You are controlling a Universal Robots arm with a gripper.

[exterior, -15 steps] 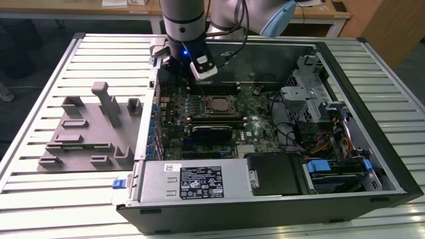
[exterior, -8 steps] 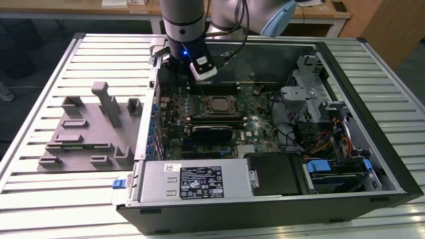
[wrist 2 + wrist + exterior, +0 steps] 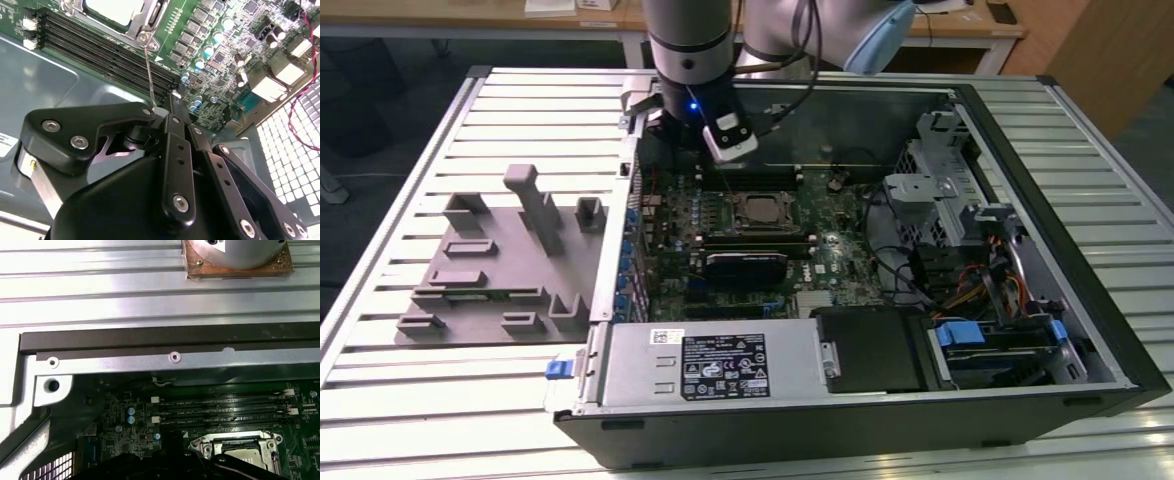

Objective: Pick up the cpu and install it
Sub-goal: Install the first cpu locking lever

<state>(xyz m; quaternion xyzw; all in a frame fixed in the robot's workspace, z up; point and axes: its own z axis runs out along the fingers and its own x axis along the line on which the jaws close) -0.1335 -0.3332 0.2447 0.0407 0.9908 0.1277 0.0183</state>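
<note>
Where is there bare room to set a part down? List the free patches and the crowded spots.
Free: the slatted table between the grey fixture block and its near edge, and the strip beyond that block. Crowded: inside the computer case, with motherboard, cpu and cables packed close, the arm above them.

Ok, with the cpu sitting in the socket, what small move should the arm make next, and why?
Probably ease the wire lever down toward the socket frame: the cpu already lies inside it, while the lever stands out across the memory slots, its end at the claw. Whether the claw grips it is unclear.
</note>
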